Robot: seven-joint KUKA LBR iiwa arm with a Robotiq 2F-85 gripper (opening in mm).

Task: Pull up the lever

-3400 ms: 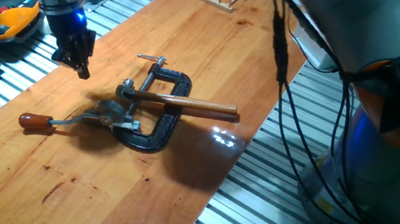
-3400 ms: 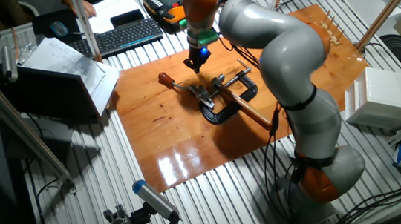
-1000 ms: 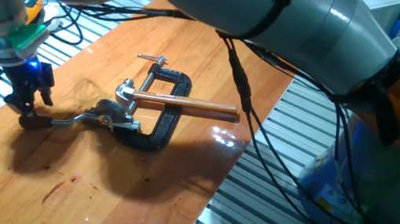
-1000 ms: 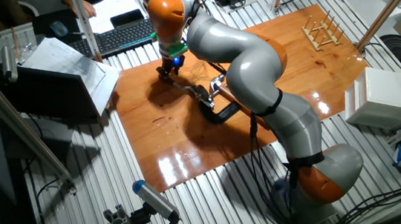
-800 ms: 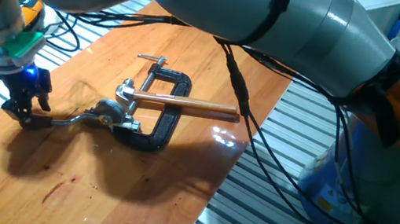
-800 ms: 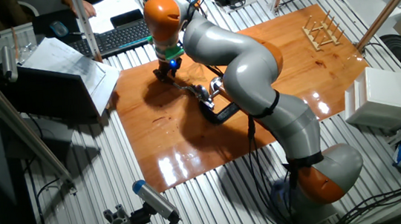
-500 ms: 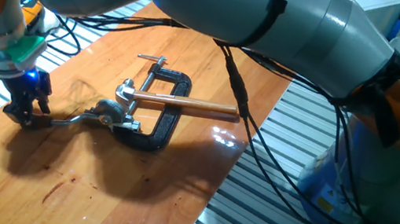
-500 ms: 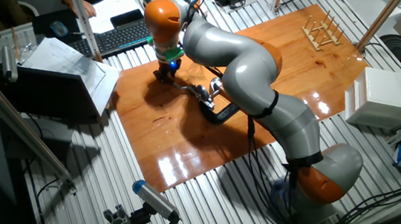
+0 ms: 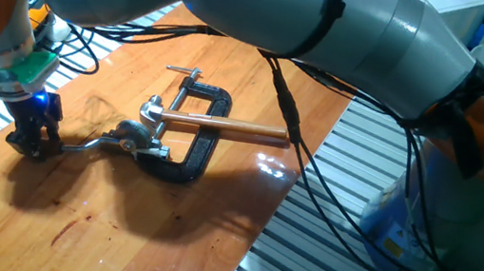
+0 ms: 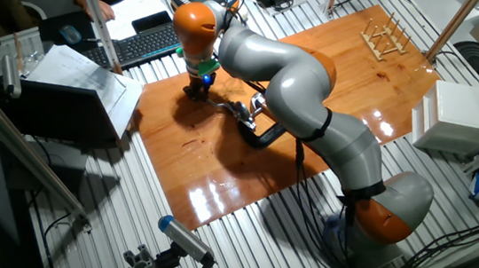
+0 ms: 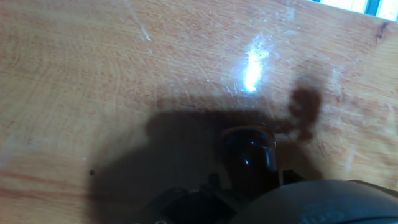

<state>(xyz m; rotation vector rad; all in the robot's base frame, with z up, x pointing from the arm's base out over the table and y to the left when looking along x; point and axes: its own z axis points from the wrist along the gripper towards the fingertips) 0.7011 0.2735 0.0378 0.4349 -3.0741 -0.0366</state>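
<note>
A wooden table point(image 9: 208, 236) carries the apparatus, with the grey and orange arm point(image 9: 270, 10) arching over it from the right. Near the table's centre a black C-clamp point(image 9: 193, 152) lies flat, a long brown rod point(image 9: 224, 127) crossing above it. The lever point(image 9: 87, 144), a thin bent silver arm, runs from the silver mechanism point(image 9: 138, 137) at the clamp out to the left, low against the table. The gripper point(image 9: 32, 141) stands upright over the lever's far end, its dark fingers parted around the knob point(image 11: 249, 155), which the hand view shows as a dark rounded shape between them, just above the wood.
</note>
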